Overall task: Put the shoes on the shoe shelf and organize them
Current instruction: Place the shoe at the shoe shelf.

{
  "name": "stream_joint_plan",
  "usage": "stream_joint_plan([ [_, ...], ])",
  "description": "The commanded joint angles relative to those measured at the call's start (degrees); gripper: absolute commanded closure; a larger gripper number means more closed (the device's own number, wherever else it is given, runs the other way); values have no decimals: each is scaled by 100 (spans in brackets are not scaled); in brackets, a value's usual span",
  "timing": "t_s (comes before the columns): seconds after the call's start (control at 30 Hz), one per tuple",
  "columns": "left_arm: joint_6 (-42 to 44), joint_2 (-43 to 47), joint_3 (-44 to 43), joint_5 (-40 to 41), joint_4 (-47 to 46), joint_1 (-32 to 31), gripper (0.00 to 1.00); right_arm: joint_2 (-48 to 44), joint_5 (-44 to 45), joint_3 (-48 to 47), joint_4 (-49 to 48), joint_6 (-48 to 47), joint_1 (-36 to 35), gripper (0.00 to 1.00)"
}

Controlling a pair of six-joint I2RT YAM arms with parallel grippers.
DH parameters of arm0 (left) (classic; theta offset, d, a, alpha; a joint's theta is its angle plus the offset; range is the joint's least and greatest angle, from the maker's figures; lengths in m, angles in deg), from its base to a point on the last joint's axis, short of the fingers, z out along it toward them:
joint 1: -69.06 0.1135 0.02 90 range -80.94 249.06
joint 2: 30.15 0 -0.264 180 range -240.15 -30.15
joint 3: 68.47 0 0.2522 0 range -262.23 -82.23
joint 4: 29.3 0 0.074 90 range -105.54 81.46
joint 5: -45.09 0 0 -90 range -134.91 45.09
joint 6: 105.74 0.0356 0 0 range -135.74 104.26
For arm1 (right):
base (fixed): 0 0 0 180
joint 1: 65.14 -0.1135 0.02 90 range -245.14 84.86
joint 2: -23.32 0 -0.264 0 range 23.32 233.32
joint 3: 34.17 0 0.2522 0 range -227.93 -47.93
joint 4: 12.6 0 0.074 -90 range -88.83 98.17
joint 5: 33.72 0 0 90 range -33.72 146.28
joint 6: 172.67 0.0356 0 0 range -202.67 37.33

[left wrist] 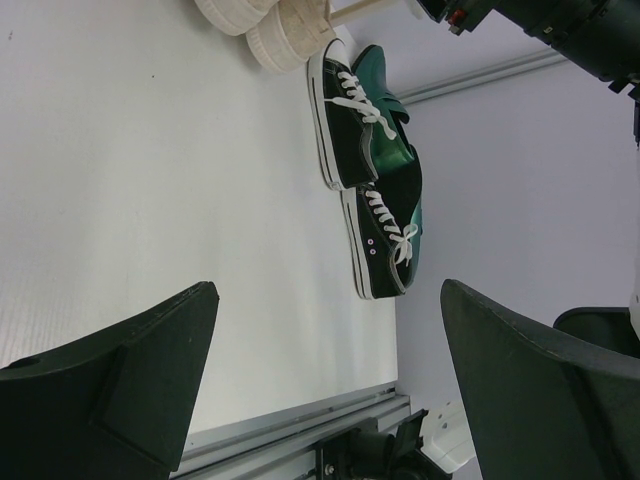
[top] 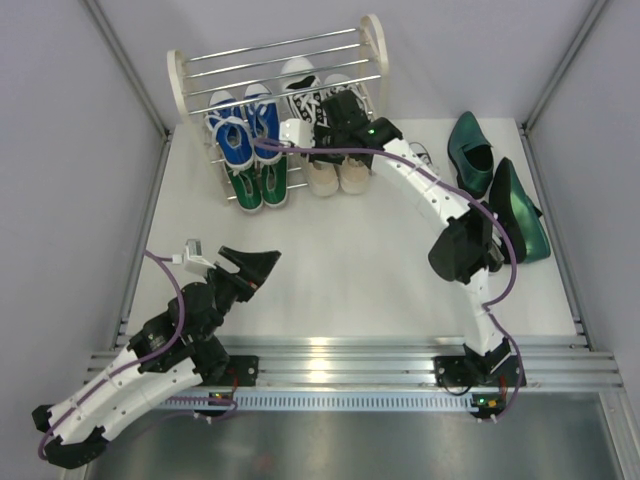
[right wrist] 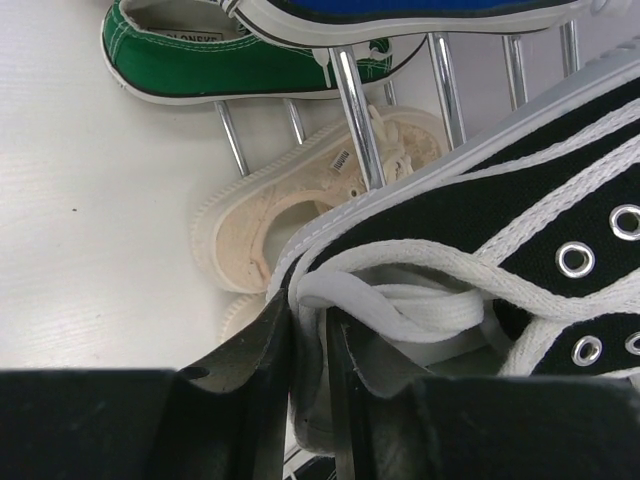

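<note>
Top view: The right arm reaches across the table point(top: 330, 270) to the shelf point(top: 375, 45), its right gripper point(top: 335, 110) down at a black sneaker point(top: 305, 100) on the rack's right half. Blue sneakers point(top: 240, 135) sit on the left half, with green sneakers point(top: 258, 185) below them and beige sneakers point(top: 340, 175) at the lower right. Two dress shoes point(top: 470, 150) lie on the table well to the right of the shelf. The left gripper point(top: 255, 268) hangs over bare table near its base, far from every shoe.

Left wrist: The left gripper point(left wrist: 328, 300) is spread wide and holds nothing. Beyond it a black pair point(left wrist: 350, 120) lies on the table, just beside the dress shoes point(left wrist: 392, 160), with the beige sneakers' toes point(left wrist: 265, 35) at the frame's edge.

Right wrist: The right gripper point(right wrist: 308, 320) has its fingers nearly together, the black sneaker's point(right wrist: 480, 220) collar and a loop of white lace between them; whether they pinch it cannot be told. The sneaker rests on the chrome rods point(right wrist: 355, 110), above a beige sneaker point(right wrist: 290, 210) and near a green sneaker point(right wrist: 230, 60).
</note>
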Motion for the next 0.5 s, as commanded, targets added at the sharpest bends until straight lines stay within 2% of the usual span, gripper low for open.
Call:
stream_joint_plan([
  [0.0,-41,-37,-48,-59,-72,13,2,-310,125,-113,-928,28,99,81],
  [0.47,-6,-212,-136,-155,-159,13,2,-662,90,362,-1113,335,117,83],
])
